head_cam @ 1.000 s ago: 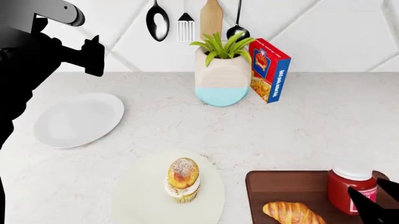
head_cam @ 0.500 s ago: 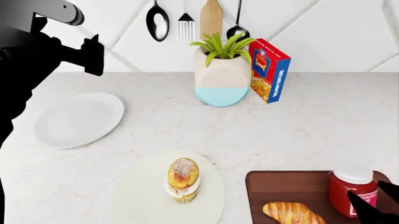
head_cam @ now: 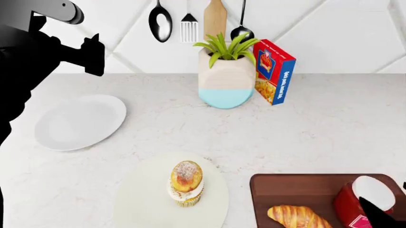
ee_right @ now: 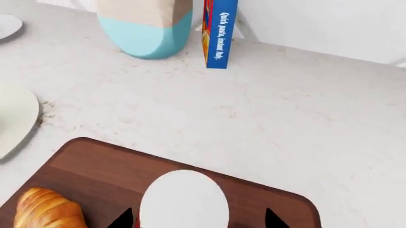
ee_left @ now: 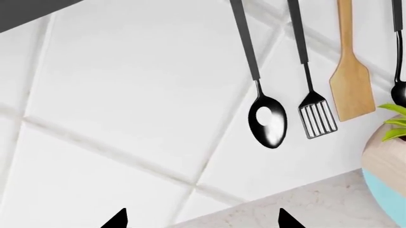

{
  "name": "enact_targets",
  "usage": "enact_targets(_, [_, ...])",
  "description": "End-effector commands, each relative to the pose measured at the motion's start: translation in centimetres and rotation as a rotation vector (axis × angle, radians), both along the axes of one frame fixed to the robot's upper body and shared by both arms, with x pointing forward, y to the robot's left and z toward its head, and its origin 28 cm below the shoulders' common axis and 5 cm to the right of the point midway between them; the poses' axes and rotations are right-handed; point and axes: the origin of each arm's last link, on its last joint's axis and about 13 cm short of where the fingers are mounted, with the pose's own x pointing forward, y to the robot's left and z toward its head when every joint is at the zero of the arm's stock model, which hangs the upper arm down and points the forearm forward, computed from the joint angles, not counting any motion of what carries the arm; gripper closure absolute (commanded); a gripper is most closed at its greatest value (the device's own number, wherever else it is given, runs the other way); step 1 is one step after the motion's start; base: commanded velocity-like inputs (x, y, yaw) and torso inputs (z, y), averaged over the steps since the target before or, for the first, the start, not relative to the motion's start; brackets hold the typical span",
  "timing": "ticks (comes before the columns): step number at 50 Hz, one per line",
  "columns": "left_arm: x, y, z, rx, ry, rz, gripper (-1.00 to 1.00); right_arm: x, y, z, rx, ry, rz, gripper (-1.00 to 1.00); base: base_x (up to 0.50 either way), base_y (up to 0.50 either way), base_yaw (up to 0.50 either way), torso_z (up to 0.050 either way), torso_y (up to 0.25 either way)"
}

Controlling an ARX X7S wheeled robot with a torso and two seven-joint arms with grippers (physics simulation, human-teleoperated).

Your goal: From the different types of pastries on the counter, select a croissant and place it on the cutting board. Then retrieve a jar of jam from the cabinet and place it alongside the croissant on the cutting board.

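Note:
The jar of jam (head_cam: pixel 355 211), red with a white lid (ee_right: pixel 184 199), stands upright on the right end of the dark wooden cutting board (head_cam: pixel 292 187). It lies between the spread fingers of my right gripper (ee_right: pixel 198 219), which is open; one fingertip (ee_right: pixel 273 219) stands apart from the lid. The golden croissant (head_cam: pixel 297 216) lies on the board just left of the jar. The frosted cupcake (head_cam: pixel 186 183) stands on a pale plate (head_cam: pixel 142 199) on the white counter (head_cam: pixel 317 128). My left gripper (head_cam: pixel 95 54) hangs open and empty, high at the back left near the wall.
A white plate (head_cam: pixel 79 121) lies at the left. A potted plant in a blue-and-beige pot (head_cam: pixel 225 80) and a red-and-blue box (head_cam: pixel 274 71) stand at the back wall. Black utensils and a wooden spatula (ee_left: pixel 351 90) hang above them.
The jar has gone from tilted to upright, its lid now facing up, and has shifted slightly toward the board's near right corner. The left arm has barely moved.

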Motion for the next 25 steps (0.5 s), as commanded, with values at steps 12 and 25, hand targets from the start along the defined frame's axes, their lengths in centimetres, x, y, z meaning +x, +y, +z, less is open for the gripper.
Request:
enact_targets(12, [0.0, 0.0, 0.2, -0.001, -0.004, 0.0, -1.0, -1.5, 0.1, 4.0, 0.0, -0.104, 0.016, -1.0, 0.0, 0.0, 0.0, 0.0, 0.0])
enact_targets(25, [-0.1, 0.1, 0.2, -0.002, -0.004, 0.003, -1.0, -3.5, -1.0, 8.1, 0.035, -0.238, -0.044, -1.0, 0.0, 0.0, 0.0, 0.0, 0.0])
